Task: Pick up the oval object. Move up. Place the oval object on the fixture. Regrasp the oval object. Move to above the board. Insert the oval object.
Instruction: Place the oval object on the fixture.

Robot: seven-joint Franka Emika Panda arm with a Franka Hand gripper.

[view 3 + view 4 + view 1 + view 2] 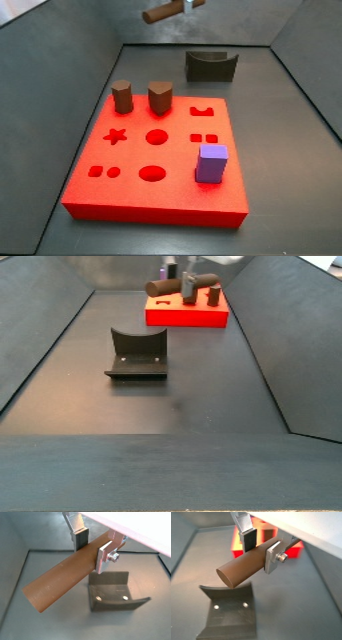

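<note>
My gripper (91, 548) is shut on the oval object (61, 581), a long dark-brown peg held tilted between the silver fingers (105, 558). It also shows in a wrist view (241, 569). In a side view the gripper (187, 6) holds the peg (164, 13) high in the air, above the fixture (210, 65). The fixture, a dark grey block with a curved notch, lies below the peg in both wrist views (115, 594) (230, 611). The red board (162, 155) lies on the floor in front of it.
Two short brown pegs (122, 98) (160, 97) and a purple block (211, 164) stand in the board. Grey sloped walls (54, 60) enclose the floor. In a side view the fixture (138, 353) sits mid-floor with the board (187, 311) behind.
</note>
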